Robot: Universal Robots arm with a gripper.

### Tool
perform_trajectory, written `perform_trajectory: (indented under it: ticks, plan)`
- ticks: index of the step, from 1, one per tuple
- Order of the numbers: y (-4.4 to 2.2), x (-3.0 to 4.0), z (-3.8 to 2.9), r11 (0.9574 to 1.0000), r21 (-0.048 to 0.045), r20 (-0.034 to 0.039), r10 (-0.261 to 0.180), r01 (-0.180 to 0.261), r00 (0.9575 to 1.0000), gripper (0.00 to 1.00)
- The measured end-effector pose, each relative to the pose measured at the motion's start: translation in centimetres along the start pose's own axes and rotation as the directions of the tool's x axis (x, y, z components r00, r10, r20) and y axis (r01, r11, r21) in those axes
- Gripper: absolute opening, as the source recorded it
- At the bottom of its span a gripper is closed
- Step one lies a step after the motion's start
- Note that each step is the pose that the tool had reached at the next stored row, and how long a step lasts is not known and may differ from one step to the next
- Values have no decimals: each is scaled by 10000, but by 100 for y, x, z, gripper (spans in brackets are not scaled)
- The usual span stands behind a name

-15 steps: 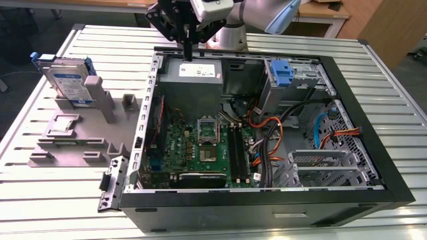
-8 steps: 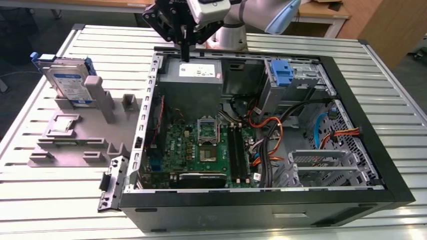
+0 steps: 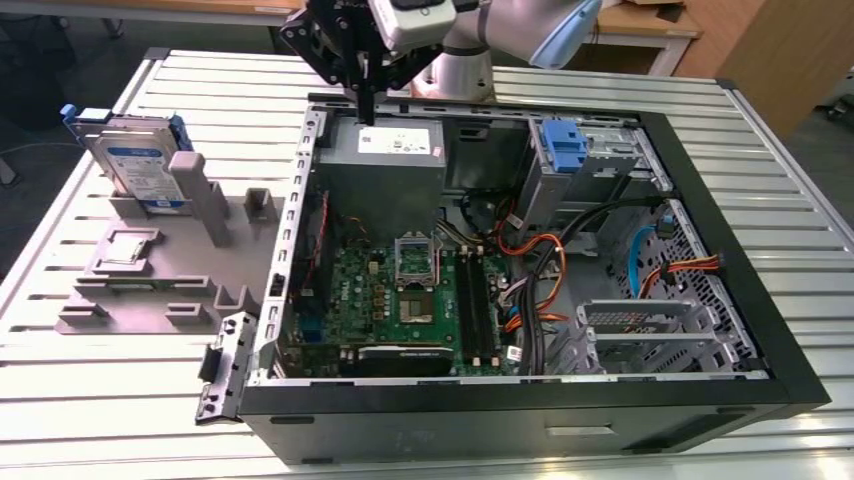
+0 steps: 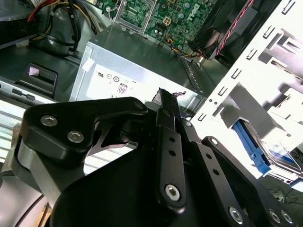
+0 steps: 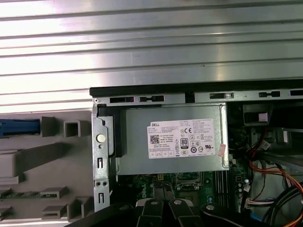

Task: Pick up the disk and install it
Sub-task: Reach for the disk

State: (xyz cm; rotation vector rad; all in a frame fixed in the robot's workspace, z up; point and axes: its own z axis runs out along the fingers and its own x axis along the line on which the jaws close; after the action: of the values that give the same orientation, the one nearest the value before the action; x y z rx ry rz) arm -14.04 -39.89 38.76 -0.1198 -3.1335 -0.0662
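The disk (image 3: 138, 165) stands on edge in a grey holder (image 3: 147, 275) on the table, at the exterior view's left of the open computer case (image 3: 747, 330). It is silver-grey with a white-and-blue label and a blue bracket. My gripper (image 3: 363, 112) hangs over the case's far left corner, above the grey power-supply box (image 3: 387, 150), well apart from the disk. Its fingers are shut with nothing between them. In the first wrist view the fingertips (image 5: 151, 208) sit over the motherboard edge, and the disk's blue bracket (image 5: 19, 127) shows beside the case.
Inside the case are a motherboard (image 3: 407, 290), bundled cables (image 3: 561, 270), a bare blue caddy (image 3: 566, 148) in a drive bay and a metal drive cage (image 3: 654, 330). The slatted metal table (image 3: 120, 380) extends around the case.
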Motion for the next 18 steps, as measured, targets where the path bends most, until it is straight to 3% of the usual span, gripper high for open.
perform_trajectory:
  ticks: [2,15,17,18]
  plan:
    - [-4,35,26,10000,15,-188,8,-8,9998,10]
    - [-5,48,35,10000,20,-252,11,-10,9997,10]
    - [-10,93,68,10000,38,-490,22,-20,9988,10]
    - [-10,94,68,10000,39,-494,21,-20,9988,10]
